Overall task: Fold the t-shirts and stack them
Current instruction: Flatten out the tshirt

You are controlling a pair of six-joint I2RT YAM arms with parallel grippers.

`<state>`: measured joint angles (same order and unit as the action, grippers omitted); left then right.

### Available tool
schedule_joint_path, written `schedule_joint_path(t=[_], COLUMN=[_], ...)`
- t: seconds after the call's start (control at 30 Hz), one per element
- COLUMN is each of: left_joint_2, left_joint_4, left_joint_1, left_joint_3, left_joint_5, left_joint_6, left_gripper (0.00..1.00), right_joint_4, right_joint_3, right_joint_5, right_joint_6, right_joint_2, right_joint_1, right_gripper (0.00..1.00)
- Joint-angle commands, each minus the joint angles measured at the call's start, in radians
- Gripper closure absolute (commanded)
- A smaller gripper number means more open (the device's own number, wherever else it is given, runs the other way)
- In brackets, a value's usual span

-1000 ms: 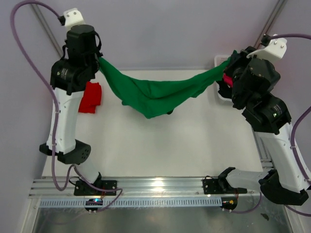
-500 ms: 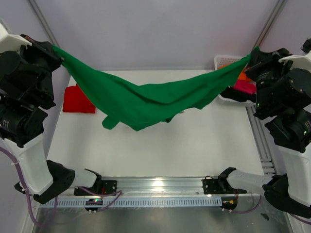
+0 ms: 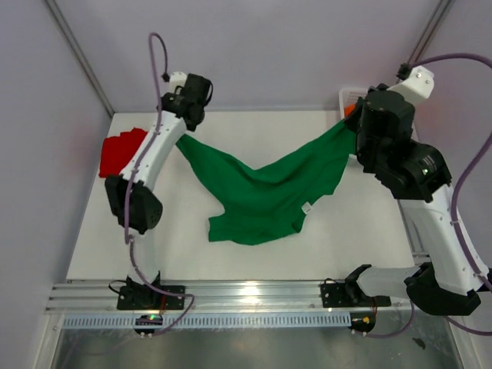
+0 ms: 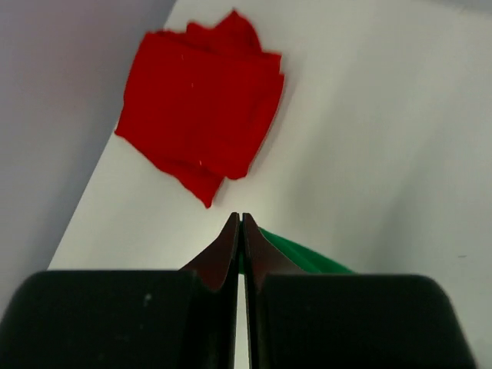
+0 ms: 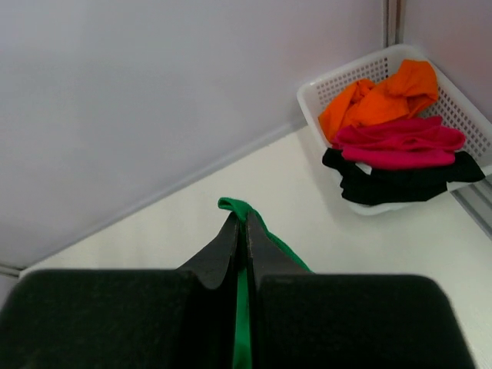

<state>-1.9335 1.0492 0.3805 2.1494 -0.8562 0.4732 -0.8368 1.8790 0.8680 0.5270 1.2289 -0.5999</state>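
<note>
A bright green t-shirt point(image 3: 261, 192) hangs stretched between my two grippers, and its lower part rests spread on the white table. My left gripper point(image 3: 181, 135) is shut on its left corner, where green cloth point(image 4: 301, 258) shows beside the closed fingertips point(image 4: 231, 231). My right gripper point(image 3: 350, 127) is shut on the right corner, and a green fold point(image 5: 233, 204) pokes out at the tips. A folded red t-shirt point(image 3: 119, 150) point(image 4: 200, 108) lies at the table's far left. Orange point(image 5: 384, 96), magenta point(image 5: 400, 142) and black point(image 5: 400, 183) t-shirts lie bunched in the basket.
A white mesh basket point(image 5: 338, 77) stands at the table's far right corner, mostly hidden behind my right arm in the top view point(image 3: 346, 96). Grey walls close in the back and sides. A metal rail point(image 3: 246, 292) runs along the near edge.
Both arms swung up and apart with the green t-shirt, then came down and back over the far table. The shirt's lower part now lies on the table.
</note>
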Motion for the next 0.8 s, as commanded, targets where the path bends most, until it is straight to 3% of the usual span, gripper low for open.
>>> schedule_joint_path(t=[0.0, 0.2, 0.37, 0.4, 0.43, 0.5, 0.53, 0.6, 0.77], left_joint_2=[-0.092, -0.176, -0.272, -0.288, -0.307, -0.308, -0.302, -0.259, -0.197], left_joint_4=[0.161, 0.094, 0.103, 0.123, 0.127, 0.132, 0.127, 0.074, 0.026], left_joint_1=[-0.032, -0.057, -0.092, -0.1, -0.112, -0.118, -0.118, -0.118, -0.118], left_joint_3=[0.009, -0.023, 0.091, 0.11, 0.127, 0.136, 0.129, 0.064, -0.043], left_joint_5=[-0.047, 0.026, 0.023, 0.032, 0.054, 0.062, 0.083, 0.109, 0.144], left_joint_6=[0.128, 0.159, 0.157, 0.16, 0.157, 0.151, 0.153, 0.139, 0.131], left_gripper=[1.0, 1.0, 1.0, 1.0, 1.0, 0.96, 0.87, 0.46, 0.31], right_joint_4=[-0.033, 0.037, 0.119, 0.16, 0.183, 0.194, 0.193, 0.217, 0.268], right_joint_3=[-0.001, -0.122, -0.274, -0.303, -0.357, -0.394, -0.427, -0.467, -0.601], right_joint_5=[0.023, -0.023, -0.072, -0.086, -0.107, -0.152, -0.153, -0.159, -0.167], right_joint_6=[0.054, 0.053, 0.015, 0.002, -0.013, -0.001, 0.014, 0.016, -0.001], right_joint_2=[0.021, 0.014, 0.035, 0.037, 0.041, 0.055, 0.058, 0.055, 0.014], right_joint_1=[0.008, 0.011, 0.014, 0.014, 0.014, 0.014, 0.014, 0.014, 0.014], right_gripper=[0.96, 0.96, 0.97, 0.92, 0.79, 0.43, 0.38, 0.36, 0.35])
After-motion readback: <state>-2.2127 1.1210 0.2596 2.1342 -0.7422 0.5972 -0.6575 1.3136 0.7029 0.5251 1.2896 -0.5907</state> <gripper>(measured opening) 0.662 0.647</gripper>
